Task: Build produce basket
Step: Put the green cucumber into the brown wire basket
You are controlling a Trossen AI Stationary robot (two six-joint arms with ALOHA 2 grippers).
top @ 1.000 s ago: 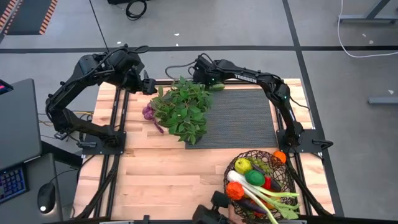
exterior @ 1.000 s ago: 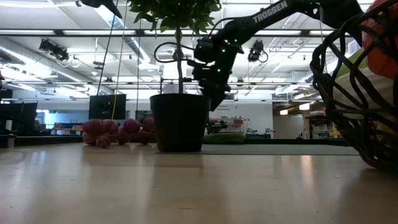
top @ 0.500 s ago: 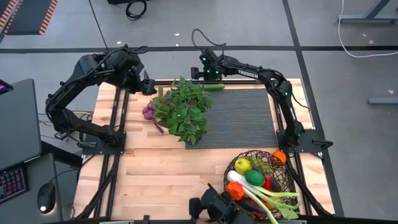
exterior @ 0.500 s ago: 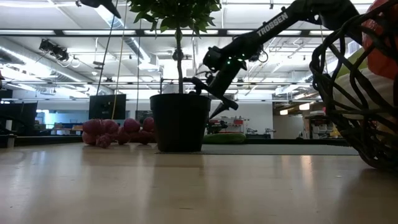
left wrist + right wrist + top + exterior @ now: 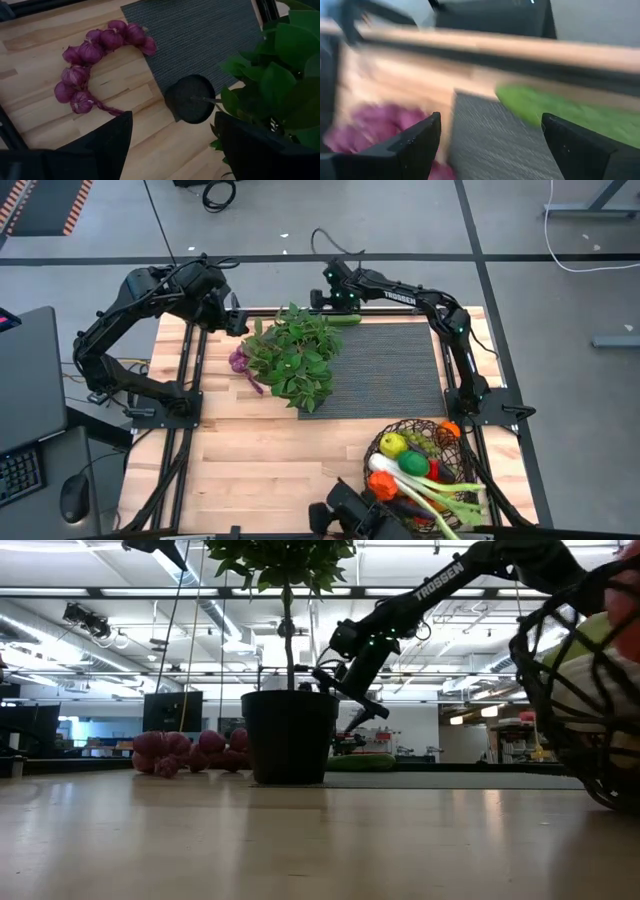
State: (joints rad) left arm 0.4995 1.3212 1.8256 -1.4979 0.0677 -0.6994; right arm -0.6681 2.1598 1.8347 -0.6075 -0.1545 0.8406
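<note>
Now | basket (image 5: pixel 425 470) shifted slightly | right gripper (image 5: pixel 326 298) open, raised unchanged

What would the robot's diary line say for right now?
left gripper: open, above red onions | right gripper: open, over cucumber | basket: partly filled

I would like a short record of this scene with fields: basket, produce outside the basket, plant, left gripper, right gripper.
basket: wire basket at the table's near right corner, holding lemon, lime, leek and other produce
produce outside basket: red onions on the wood beside the plant; cucumber at the mat's far edge
plant: potted plant upright, at the black mat's left edge
left gripper: jaws open, empty, above the onions
right gripper: jaws open, empty, raised near the cucumber
</note>
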